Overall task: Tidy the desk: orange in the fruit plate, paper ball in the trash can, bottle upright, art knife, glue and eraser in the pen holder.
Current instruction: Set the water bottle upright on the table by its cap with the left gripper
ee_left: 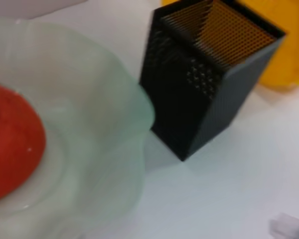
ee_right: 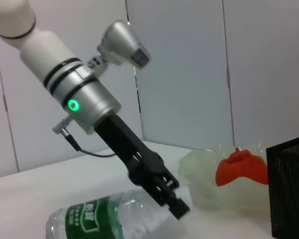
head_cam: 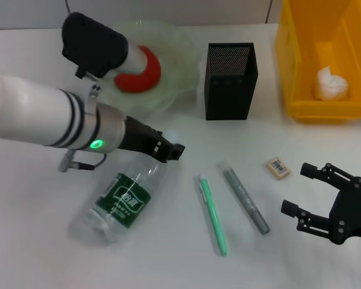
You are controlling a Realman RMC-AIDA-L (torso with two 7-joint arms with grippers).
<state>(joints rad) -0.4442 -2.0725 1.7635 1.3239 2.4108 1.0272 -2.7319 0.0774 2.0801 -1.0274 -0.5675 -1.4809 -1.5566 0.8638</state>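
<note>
A: Head view: clear ribbed bottle lying flat near the desk's front edge, left gripper at its neck, grip unclear. Right gripper spread wide, holding nothing.

B: Left wrist: black mesh pen holder beside wavy glass fruit plate, orange inside.

A: Right wrist: same bottle, flat.

Left gripper over lying bottle

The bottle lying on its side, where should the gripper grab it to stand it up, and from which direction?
Probably near the neck end of the bottle, coming down from above, jaws across its width. It lies flat, cap end toward the fruit plate, where the left gripper already sits. Gripping high should let the heavier base swing down.
</note>
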